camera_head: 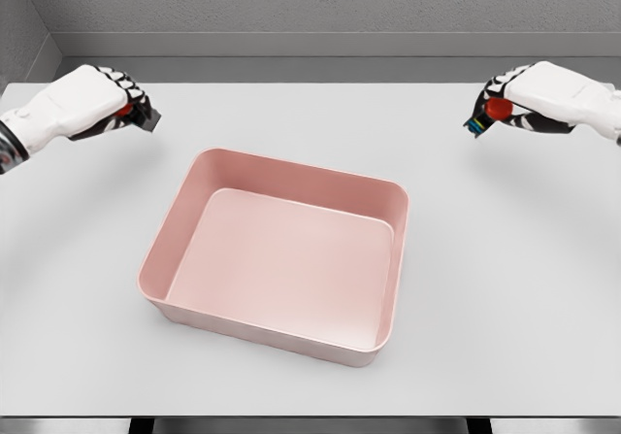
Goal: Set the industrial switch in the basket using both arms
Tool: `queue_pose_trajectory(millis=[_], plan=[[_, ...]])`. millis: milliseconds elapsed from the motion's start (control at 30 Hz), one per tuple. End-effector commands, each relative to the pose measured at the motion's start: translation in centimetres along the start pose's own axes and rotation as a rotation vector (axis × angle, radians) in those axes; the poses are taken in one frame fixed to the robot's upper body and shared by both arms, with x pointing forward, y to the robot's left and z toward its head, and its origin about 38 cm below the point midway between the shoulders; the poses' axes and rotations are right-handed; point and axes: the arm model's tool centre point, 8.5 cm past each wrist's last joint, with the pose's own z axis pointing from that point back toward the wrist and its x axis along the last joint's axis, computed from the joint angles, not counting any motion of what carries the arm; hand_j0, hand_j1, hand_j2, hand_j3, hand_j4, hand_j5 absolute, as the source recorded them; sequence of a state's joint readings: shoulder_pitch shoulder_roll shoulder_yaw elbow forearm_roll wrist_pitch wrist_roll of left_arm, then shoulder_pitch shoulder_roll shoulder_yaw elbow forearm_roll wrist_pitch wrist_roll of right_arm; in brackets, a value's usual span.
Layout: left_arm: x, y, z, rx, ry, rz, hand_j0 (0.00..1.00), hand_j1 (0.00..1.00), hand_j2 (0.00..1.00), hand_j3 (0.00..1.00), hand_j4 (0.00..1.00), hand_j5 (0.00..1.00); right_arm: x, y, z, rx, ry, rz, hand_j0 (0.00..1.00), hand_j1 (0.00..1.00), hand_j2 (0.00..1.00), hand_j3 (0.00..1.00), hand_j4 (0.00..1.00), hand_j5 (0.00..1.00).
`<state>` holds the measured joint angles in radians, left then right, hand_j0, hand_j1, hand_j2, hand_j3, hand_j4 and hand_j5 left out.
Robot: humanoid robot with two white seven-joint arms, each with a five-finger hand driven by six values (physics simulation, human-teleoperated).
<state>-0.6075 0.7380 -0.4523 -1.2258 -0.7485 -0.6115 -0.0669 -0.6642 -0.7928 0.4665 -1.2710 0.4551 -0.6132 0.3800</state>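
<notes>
At far right of the counter (514, 288), clear above it: right hand (532, 94), fingers curled shut on the right switch (497, 110). Shows as a small dark body with a round red knob and a strip of coloured marks at its lower left end; hard and glossy by the look, probably rigid plastic. At far left, mirrored: left hand (89, 100), fingers likewise closed on the left switch (143, 116), of which only a dark wedge and a speck of red peep out from under the knuckles. Cannot tell whether the two pieces are alike.

Between the hands and nearer the camera, sits the basket (400, 201): pink, smooth, matte, a rounded rectangle with sloping walls and a flat floor, open on top, nothing inside. Long axis runs roughly left to right, turned slightly so the right end lies a little nearer the camera.

Hinges on this: basket lies inward and toward the camera from each hand, nearer the left hand than the right. Calls, by my reading, for bringing each hand in over the nearest rim before letting go; risks a drop on the rim or outside it if released short.
</notes>
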Motion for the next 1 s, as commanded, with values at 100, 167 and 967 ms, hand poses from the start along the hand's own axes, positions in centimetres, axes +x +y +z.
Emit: queue_pose_trajectory(millis=[100, 167, 967], plan=[[0.0, 1.7, 0.7, 0.028, -0.016, -0.015, 0.44, 0.44, 0.44, 0.44, 0.44, 0.44, 1.6, -1.6, 0.0, -0.035, -0.052, 0.023, 0.53, 0.53, 0.53, 0.53, 0.53, 0.53], [-0.1, 1.8, 0.9, 0.029, -0.013, -0.017, 0.44, 0.44, 0.44, 0.44, 0.44, 0.44, 2.0, -2.1, 0.2, -0.044, -0.068, 0.029, 0.53, 0.53, 0.53, 0.53, 0.53, 0.53], [3.8, 5.9, 3.1, 0.097, -0.158, -0.054, 0.45, 0.45, 0.45, 0.45, 0.45, 0.45, 7.0, -4.1, -0.7, -0.112, -0.223, 0.053, 0.53, 0.53, 0.53, 0.53, 0.53, 0.53]])
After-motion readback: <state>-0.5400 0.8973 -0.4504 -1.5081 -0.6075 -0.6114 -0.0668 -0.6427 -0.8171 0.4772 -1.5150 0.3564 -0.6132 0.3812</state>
